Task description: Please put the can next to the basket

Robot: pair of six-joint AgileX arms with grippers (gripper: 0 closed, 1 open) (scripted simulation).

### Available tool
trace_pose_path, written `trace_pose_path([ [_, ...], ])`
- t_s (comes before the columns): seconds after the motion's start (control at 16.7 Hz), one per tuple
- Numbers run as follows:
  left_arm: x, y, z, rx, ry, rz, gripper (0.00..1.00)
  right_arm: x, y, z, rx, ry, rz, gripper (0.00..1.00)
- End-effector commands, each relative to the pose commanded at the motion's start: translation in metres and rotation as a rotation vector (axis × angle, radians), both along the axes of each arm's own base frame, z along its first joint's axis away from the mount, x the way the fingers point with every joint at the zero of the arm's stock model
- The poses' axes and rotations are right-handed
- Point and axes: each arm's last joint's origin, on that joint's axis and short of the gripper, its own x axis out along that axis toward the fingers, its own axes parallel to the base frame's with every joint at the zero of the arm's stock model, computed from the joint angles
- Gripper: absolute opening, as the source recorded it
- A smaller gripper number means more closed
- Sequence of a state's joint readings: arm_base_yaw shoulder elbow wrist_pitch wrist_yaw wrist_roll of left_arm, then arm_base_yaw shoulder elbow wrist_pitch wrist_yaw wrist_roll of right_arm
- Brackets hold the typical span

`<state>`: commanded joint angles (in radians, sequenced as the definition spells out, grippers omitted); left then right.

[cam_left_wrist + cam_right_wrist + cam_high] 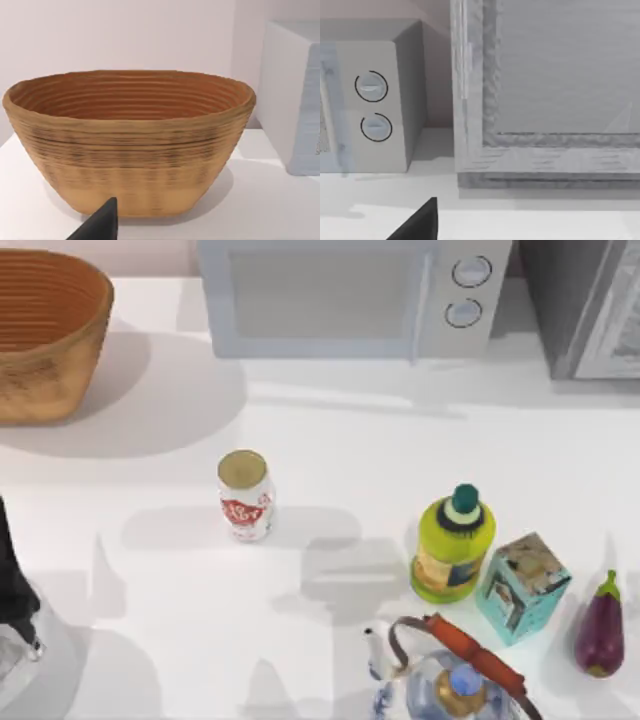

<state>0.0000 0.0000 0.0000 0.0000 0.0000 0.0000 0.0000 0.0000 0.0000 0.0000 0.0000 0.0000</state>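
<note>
**Can ungrasped, both arms held back from the work area**

The can (245,494) stands upright on the table (330,440), well apart from the basket (45,335) at the top view's far left corner. The left arm (15,590) sits at the left edge, nearer the viewer than the can; its wrist camera faces the basket (130,145), and whether its fingers are spread or closed cannot be told. A dark fingertip (420,222) of the right gripper faces the microwave (370,100); its grip state likewise cannot be told.

Assessment: the reach has not begun. The left arm is better placed. Recommend approaching the can from its open side, gripping mid-label to keep it upright, then setting it just beside the basket wall without touching the wicker. The green bottle (453,545) stands well clear.
</note>
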Motion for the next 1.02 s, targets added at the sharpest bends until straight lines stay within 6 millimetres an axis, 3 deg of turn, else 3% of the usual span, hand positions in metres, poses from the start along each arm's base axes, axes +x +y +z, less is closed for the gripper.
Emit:
trace_pose_path([
  [0.24,0.0,-0.001,0.005,0.008,0.019,-0.007,1.0,0.0,0.0,0.0,0.0,0.0,0.0,1.0],
  [0.6,0.012,-0.007,0.045,0.097,0.279,-0.073,1.0,0.0,0.0,0.0,0.0,0.0,0.0,1.0],
  [0.78,0.033,-0.014,0.063,0.174,0.526,-0.139,1.0,0.0,0.0,0.0,0.0,0.0,0.0,1.0],
  [1.02,0.079,-0.033,0.074,0.298,0.923,-0.269,1.0,0.0,0.0,0.0,0.0,0.0,0.0,1.0],
])
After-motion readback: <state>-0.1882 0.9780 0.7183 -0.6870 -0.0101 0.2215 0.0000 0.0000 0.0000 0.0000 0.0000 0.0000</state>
